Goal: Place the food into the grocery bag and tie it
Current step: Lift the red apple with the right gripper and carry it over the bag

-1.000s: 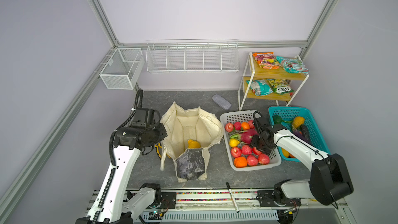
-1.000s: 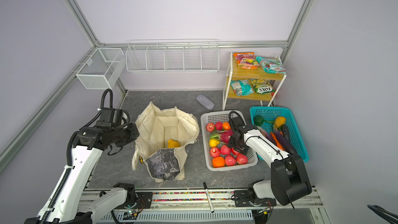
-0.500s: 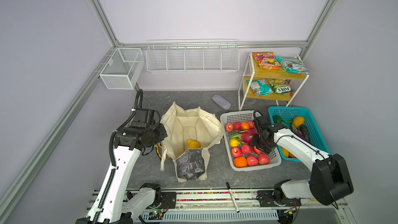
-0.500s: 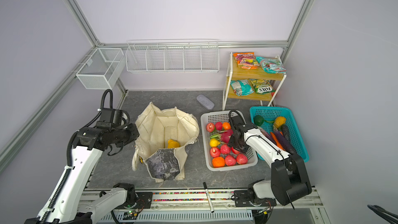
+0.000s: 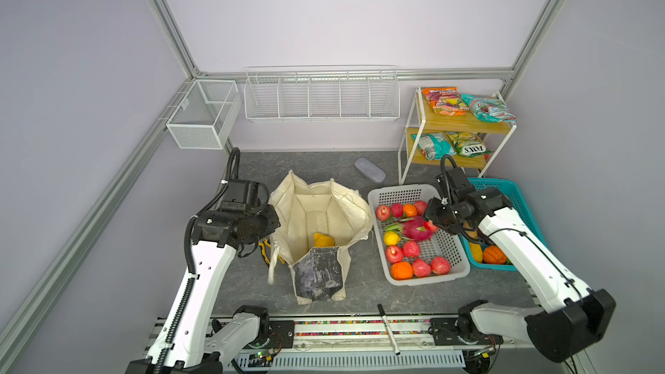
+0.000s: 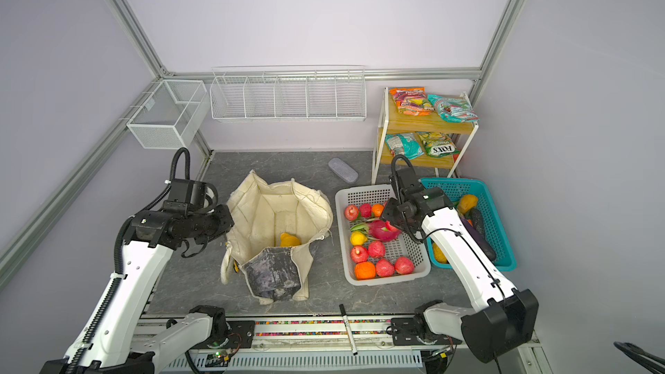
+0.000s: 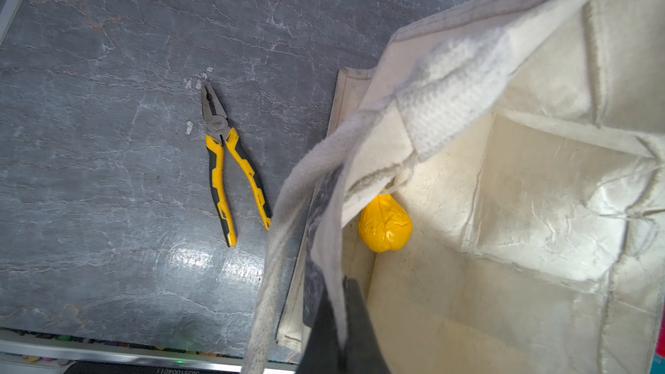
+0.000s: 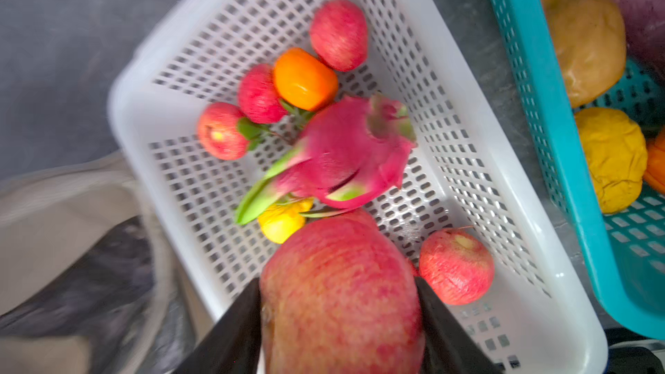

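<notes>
Little has shifted: my right hand (image 8: 336,289) has tightened on an apple (image 8: 334,246) over the white basket (image 5: 396,192). Bag (image 5: 320,210) lies to its left, mouth open, with my left hand (image 7: 338,318) pinched shut on its rim.

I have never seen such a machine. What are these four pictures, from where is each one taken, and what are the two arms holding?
Two white robot arms stand at a grey table, each ending in a two-fingered gripper. Both top views look down from above on the whole scene; the wrist views come from a camera on each arm. The left gripper pinches the rim of the cream grocery bag, which holds one yellow fruit. The right gripper grips a red apple above the white basket of fruit. Nearby lie a teal basket, pliers and a grey case.
</notes>
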